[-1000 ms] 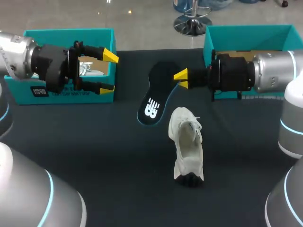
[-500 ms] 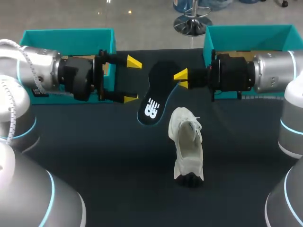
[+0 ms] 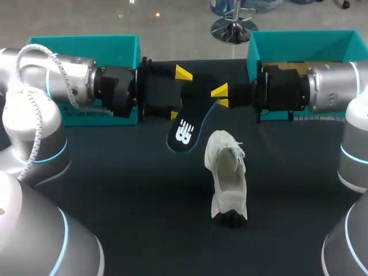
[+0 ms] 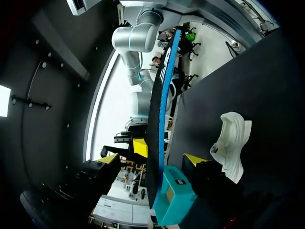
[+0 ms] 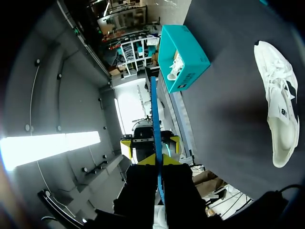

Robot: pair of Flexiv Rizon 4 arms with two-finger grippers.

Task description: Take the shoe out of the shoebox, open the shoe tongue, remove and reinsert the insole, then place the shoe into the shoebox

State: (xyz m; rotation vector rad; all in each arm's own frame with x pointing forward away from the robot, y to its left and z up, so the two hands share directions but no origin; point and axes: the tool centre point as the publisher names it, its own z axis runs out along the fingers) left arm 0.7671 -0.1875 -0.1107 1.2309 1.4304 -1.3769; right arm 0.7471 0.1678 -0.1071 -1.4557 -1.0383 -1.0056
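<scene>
The black insole (image 3: 187,118) with a white logo hangs above the table, its far end held by my shut right gripper (image 3: 220,95). My left gripper (image 3: 177,94) straddles the insole's middle, yellow tips above and below it, still open. In the left wrist view the insole (image 4: 159,109) runs edge-on between the left gripper's (image 4: 167,153) spread fingers, with a gap on both sides. In the right wrist view the right gripper (image 5: 159,160) pinches the insole's blue edge (image 5: 154,114). The white shoe (image 3: 227,172) stands upright on the table, nearer than the insole.
A teal shoebox (image 3: 86,43) stands at the back left behind my left arm; the right wrist view shows a second white shoe inside the box (image 5: 183,59). Another teal box (image 3: 305,40) stands at the back right. Dark table surface spreads around the shoe.
My left arm has swept rightward from the left shoebox until its open fingers bracket the insole, and they have narrowed slightly. The right arm, insole and shoe have stayed still.
</scene>
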